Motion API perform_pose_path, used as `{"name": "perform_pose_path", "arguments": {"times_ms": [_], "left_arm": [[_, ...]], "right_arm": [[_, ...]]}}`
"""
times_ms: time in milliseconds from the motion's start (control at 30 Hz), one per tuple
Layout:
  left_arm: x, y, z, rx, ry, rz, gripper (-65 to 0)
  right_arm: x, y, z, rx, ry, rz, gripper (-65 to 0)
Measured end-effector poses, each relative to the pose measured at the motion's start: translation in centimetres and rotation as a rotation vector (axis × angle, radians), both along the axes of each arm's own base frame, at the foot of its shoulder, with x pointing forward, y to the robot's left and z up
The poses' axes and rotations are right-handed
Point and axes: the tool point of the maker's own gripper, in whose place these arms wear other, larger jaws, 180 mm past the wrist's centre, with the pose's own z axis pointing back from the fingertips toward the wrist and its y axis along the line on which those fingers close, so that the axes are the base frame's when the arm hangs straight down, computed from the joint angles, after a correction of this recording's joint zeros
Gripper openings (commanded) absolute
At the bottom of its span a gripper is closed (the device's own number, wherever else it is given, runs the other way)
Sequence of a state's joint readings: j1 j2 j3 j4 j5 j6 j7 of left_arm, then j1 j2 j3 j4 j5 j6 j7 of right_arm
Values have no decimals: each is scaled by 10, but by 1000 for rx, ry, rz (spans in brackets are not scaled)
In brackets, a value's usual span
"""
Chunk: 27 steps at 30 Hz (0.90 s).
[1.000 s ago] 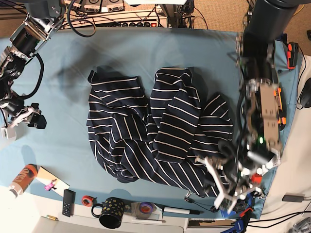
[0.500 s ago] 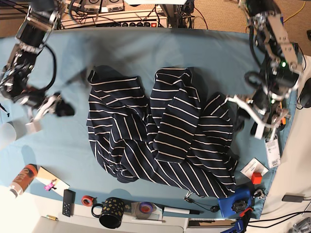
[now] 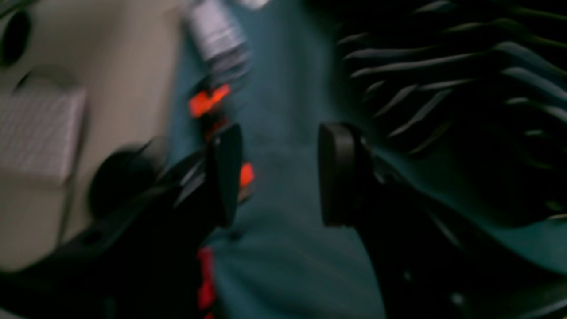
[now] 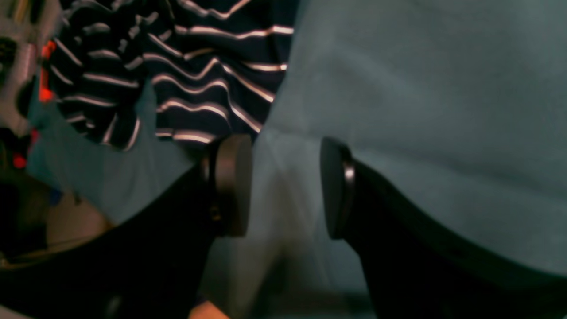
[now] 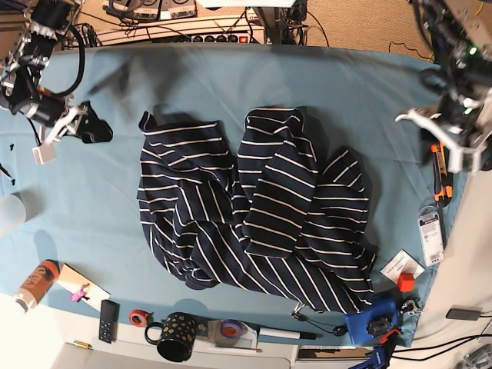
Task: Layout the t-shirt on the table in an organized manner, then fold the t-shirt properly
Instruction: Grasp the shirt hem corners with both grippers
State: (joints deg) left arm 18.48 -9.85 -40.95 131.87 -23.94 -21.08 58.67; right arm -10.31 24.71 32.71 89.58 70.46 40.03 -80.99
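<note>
The dark navy t-shirt (image 5: 254,211) with thin white stripes lies crumpled and bunched in the middle of the teal table (image 5: 307,84). My left gripper (image 5: 437,138) hangs open over the table's right edge, clear of the shirt. In the blurred left wrist view its fingers (image 3: 226,173) stand apart over bare cloth, with the t-shirt (image 3: 443,88) to the upper right. My right gripper (image 5: 69,140) is open near the far left edge, left of the shirt. The right wrist view shows the right gripper (image 4: 283,186) empty above the table (image 4: 421,110), the t-shirt (image 4: 177,66) at the upper left.
Along the front edge sit a black mug (image 5: 177,337), tape rolls (image 5: 138,317), a remote (image 5: 108,320) and an orange bottle (image 5: 34,283). An orange cutter (image 5: 440,173), a white tag (image 5: 429,231) and a red block (image 5: 406,282) lie at the right edge. Cables run behind.
Both arms have swung toward the far side of the table: the left gripper from the front right corner, the right gripper from the left edge. Both stay open. The shirt has not moved.
</note>
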Motion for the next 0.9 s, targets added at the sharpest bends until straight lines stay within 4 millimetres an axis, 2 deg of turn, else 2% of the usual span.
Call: {"name": "perform_pose_path", "arguments": {"times_ms": [200,333,433,567,733,800,900], "left_arm": [[-32,43,8,8,-10,122,-391],[-50,61,12,8,-9,181,-391],[-59,69,12,17,1,208,-391],[-62,70,11,20,9,211,-391],[-61,69,12,12,4,207,-391],[-60,67,12,2,-2,200,-391],[-61,67,12,3,-1,201,-391]], "right_arm": [[-4,46,19,-25,-95,65,-395],[-3,47,28,-166,-120,85,-395],[0,53,47,-217,-182,111,-395],[2,62,63,-248,-237,147,-394],[-3,67,41,-374,-148,261,-394],[-6,73,27,-438,-104,332,-394],[-11,70,3,-597,-31,402,-394]]}}
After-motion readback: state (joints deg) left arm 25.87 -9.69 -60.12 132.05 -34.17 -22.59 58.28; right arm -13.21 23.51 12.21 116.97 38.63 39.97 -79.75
